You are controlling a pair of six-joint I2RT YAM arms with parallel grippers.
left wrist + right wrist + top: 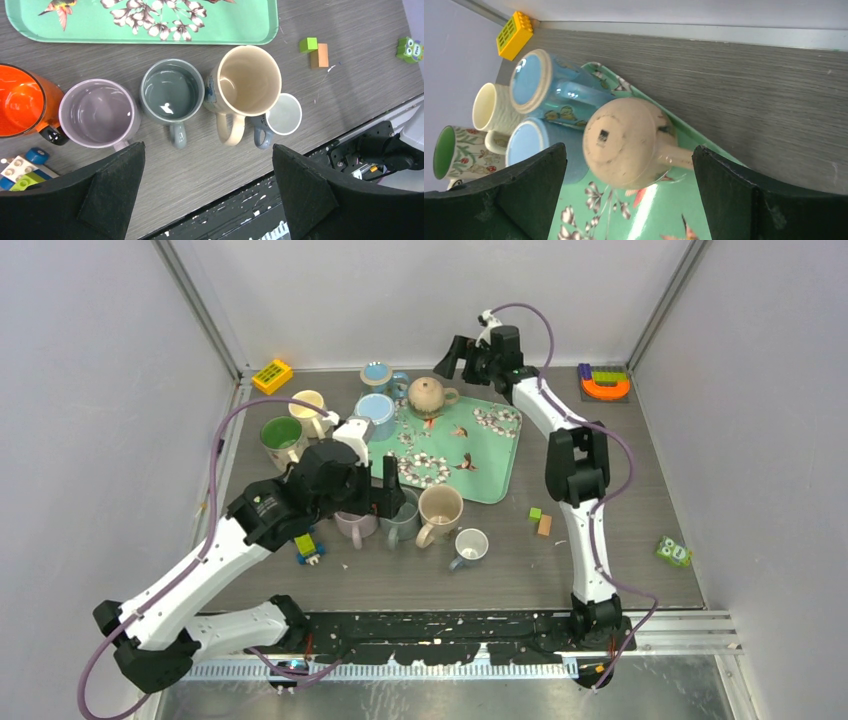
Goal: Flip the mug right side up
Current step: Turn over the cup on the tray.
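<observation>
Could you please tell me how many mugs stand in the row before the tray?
5, left to right: orange mug, lavender mug, grey mug, tall beige mug, small white mug. The left arm could hide another beyond the orange one.

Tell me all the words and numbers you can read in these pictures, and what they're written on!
No word or number here can be read.
Dark square sticker on the base of the upside-down beige mug: too small and blurred to read.
Small green mark on the left arm: too small to read.
The other mugs, the tray and the toy bricks show pictures and patterns only, no writing.
</observation>
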